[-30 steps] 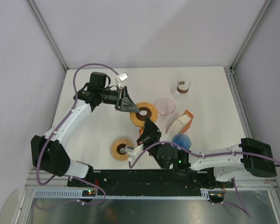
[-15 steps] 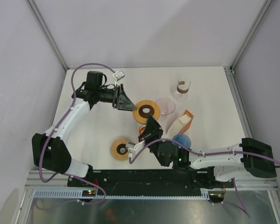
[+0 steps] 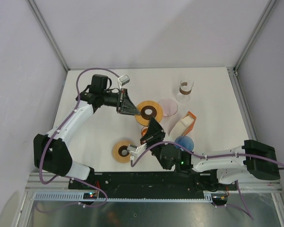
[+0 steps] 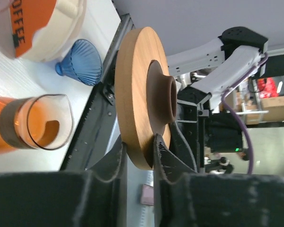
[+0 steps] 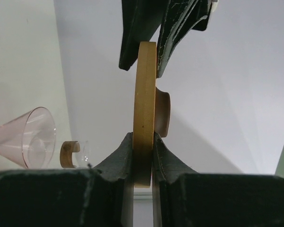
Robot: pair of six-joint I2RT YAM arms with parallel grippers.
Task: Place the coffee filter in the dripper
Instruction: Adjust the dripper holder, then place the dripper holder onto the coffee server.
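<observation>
Gripping one wooden ring [image 3: 156, 109] from two sides, that's what we see both arms doing at mid-counter. The left arm runs up the left side of the white counter [image 3: 213, 94], bends at the far-left elbow and points its forearm rightward, so the left hand [image 3: 135, 111] meets the ring's left rim. In the left wrist view the left hand [image 4: 141, 146] is narrowed onto the ring [image 4: 135, 94], with a finger [image 4: 117, 163] against each face. The right arm lies along the near edge, folds near the middle and aims away from the bases. The right hand [image 3: 153, 122] takes the ring's near rim. Its own view shows the right hand [image 5: 143, 142] pinched tight on the ring [image 5: 144, 94], with the left hand's dark fingers clamped opposite. We can't tell whether the ring is off the counter. The coffee filter pack [image 3: 182, 124], white with an orange label, lies on the counter right of the ring, in no dripper. The pink dripper [image 3: 167, 108] lies just beside the ring. The blue dripper [image 3: 183, 142] sits near the pack, close to the right arm. A second ring [image 3: 119, 152] lies near the bases, and a glass carafe [image 3: 184, 89] stands far right.
</observation>
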